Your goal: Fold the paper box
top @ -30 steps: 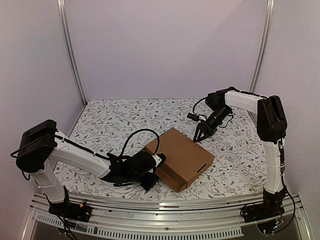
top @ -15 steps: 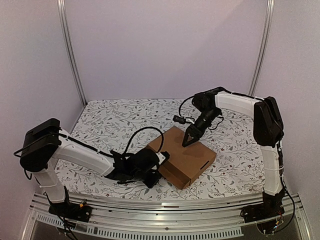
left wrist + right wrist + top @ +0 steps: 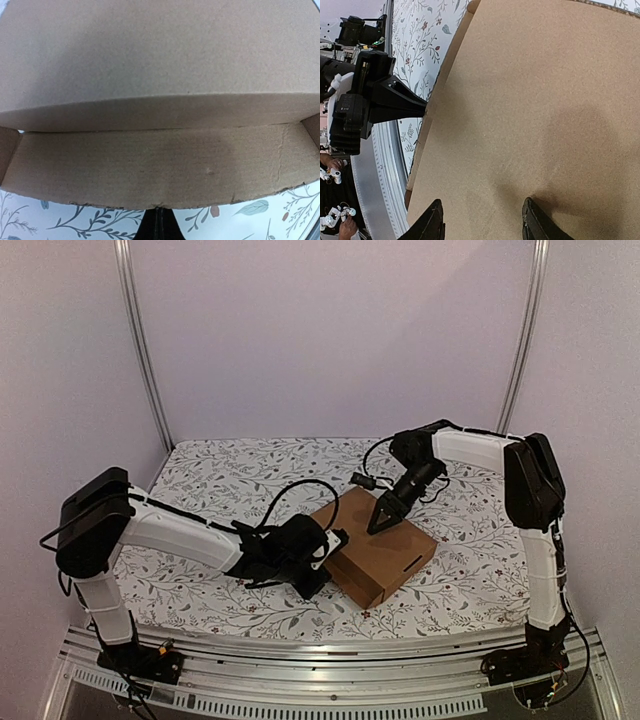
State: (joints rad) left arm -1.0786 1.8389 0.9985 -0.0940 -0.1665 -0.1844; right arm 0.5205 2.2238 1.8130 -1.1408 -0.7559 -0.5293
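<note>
The paper box (image 3: 392, 552), plain brown cardboard, lies on the flowered table with its lid down. In the left wrist view its lid (image 3: 160, 50) bulges above a side wall (image 3: 150, 165), which fills about a third of the frame. My left gripper (image 3: 333, 540) is shut and empty, and its tip (image 3: 159, 225) touches the lower edge of that wall at the box's left side. My right gripper (image 3: 378, 523) is open, with both fingertips down on the lid's far part. In the right wrist view that gripper (image 3: 482, 220) stands on the lid's flat top (image 3: 535, 100).
The flowered tablecloth (image 3: 220, 480) stretches to the left of and behind the box. A metal rail (image 3: 300, 655) runs along the near edge. Upright frame posts (image 3: 140, 340) stand at the back corners. My left arm (image 3: 370, 100) shows beside the box in the right wrist view.
My right gripper came in from behind the box and set its tips on the lid. My left gripper pushed right against the box, which slid a little to the right and back.
</note>
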